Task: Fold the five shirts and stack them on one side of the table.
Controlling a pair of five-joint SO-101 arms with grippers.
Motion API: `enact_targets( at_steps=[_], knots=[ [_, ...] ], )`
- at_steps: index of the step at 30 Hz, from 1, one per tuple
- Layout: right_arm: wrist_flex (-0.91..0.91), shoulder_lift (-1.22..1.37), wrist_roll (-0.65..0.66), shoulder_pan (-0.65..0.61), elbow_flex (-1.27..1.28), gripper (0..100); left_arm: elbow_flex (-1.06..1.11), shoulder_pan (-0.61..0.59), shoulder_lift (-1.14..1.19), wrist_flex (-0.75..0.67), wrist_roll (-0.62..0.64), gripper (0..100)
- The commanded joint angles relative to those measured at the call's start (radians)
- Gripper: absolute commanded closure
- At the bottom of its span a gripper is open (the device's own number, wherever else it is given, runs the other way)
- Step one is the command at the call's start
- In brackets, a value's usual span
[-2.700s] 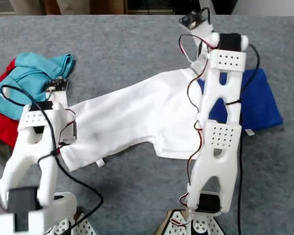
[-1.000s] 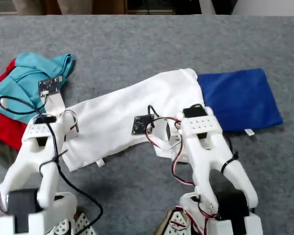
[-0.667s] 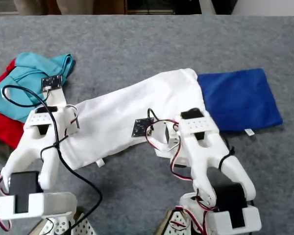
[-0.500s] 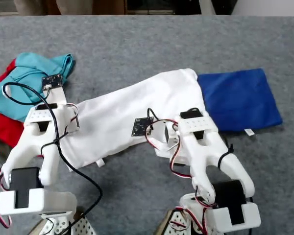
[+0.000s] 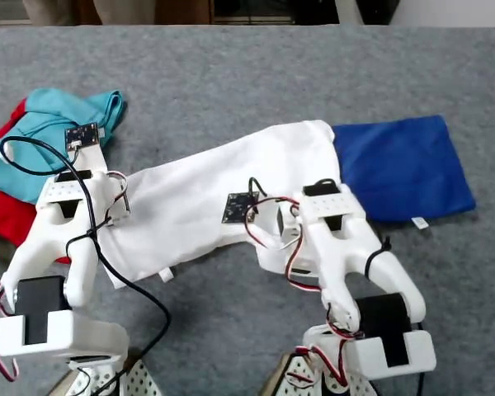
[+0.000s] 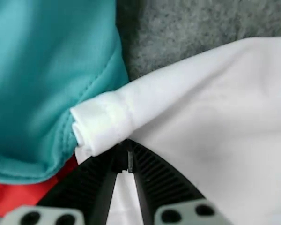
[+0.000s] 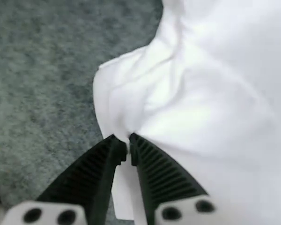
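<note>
A white shirt (image 5: 223,186) lies spread diagonally across the middle of the grey table (image 5: 231,74). My left gripper (image 5: 117,205) is at its left corner. In the left wrist view that gripper (image 6: 129,157) is shut on the shirt's rolled white hem (image 6: 103,124), right beside the teal shirt (image 6: 47,70) and the red shirt (image 6: 18,192). My right gripper (image 5: 272,239) sits at the white shirt's near edge. The right wrist view shows it (image 7: 128,145) shut on a bunched fold of the white shirt (image 7: 215,93).
A folded blue shirt (image 5: 400,165) lies flat at the right, touching the white shirt's far end. A crumpled teal shirt (image 5: 49,124) rests on a red shirt (image 5: 4,210) at the left edge. Bare table (image 7: 47,70) runs along the near side.
The right arm drew back from the shirt's far right end to its near edge. The left arm shifted slightly, still at the left corner. The near right part of the shirt is now bunched.
</note>
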Motion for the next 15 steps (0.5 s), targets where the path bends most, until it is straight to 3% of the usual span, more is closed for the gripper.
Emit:
enact_targets(
  at_steps=[1,5,10,15],
  knots=[
    [-0.009,0.022,-0.011,0.019,-0.002,99.3,-0.04,-0.018,-0.007,0.005,0.008,98],
    [0.009,0.022,-0.011,0.019,-0.001,97.6,-0.038,-0.018,-0.007,0.003,0.008,98],
    [0.037,0.021,-0.011,0.015,-0.001,77.7,-0.038,-0.018,-0.007,0.003,0.008,98],
    [0.035,0.036,-0.008,-0.021,0.002,80.5,-0.04,-0.018,-0.007,0.003,0.008,98]
  ],
)
